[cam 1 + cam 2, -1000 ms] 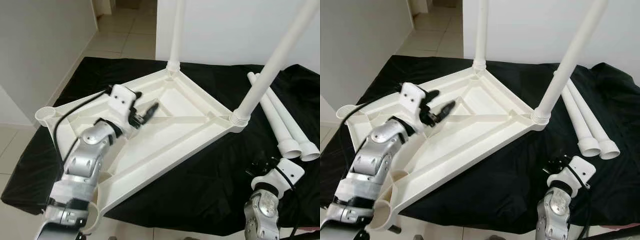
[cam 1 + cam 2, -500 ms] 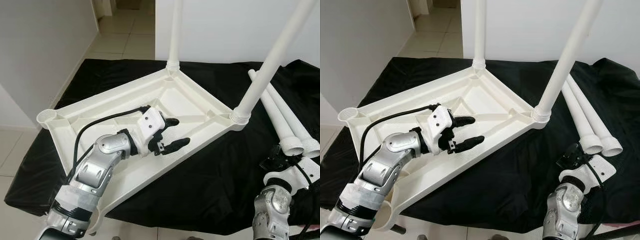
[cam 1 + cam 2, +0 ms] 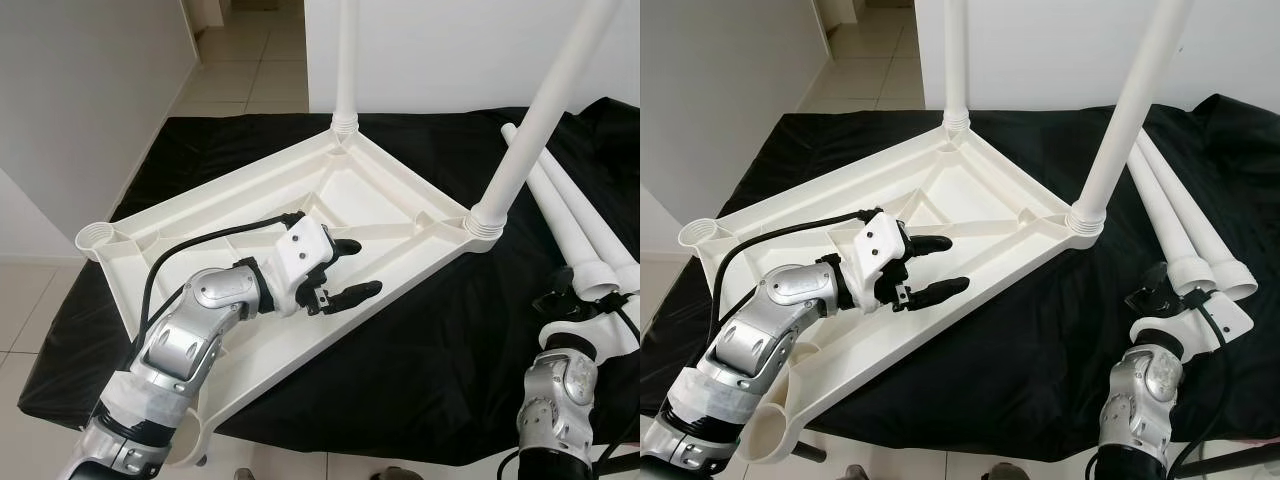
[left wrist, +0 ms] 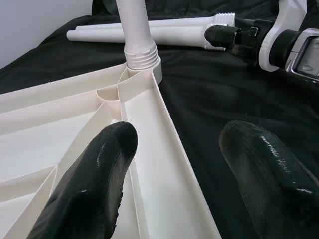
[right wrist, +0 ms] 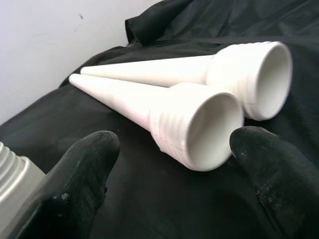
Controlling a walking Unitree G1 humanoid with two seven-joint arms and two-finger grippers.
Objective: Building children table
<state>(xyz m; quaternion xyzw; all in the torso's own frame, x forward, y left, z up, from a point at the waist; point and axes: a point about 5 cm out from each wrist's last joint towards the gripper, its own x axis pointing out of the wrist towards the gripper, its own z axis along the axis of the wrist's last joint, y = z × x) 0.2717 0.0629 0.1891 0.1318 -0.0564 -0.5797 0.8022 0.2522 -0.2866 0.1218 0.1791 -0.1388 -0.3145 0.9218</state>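
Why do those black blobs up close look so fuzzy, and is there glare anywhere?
Left wrist view: the left tool's fingers sit too near the lens, so they blur, with soft shine on them; the upturned tabletop behind is sharp. Right wrist view: the right tool's fingers likewise blur, before the two loose legs. Eye views: even light, no harsh glare.

White plastic on black cloth

The tabletop [image 3: 380,195] is plain white, as are the two fitted legs [image 3: 347,60] and the two loose legs [image 3: 560,215] lying on the cloth [image 3: 440,340], which is solid black with no pattern. Both arms are silver with white wrist housings; the left gripper [image 3: 352,270] has glossy black fingers [image 4: 99,174], and the right gripper [image 5: 169,164] has matt black fingers [image 5: 84,169]. A black cable [image 3: 200,250] runs along the left arm. The walls [image 3: 80,100] are white and the floor tiles [image 3: 245,60] pale beige.
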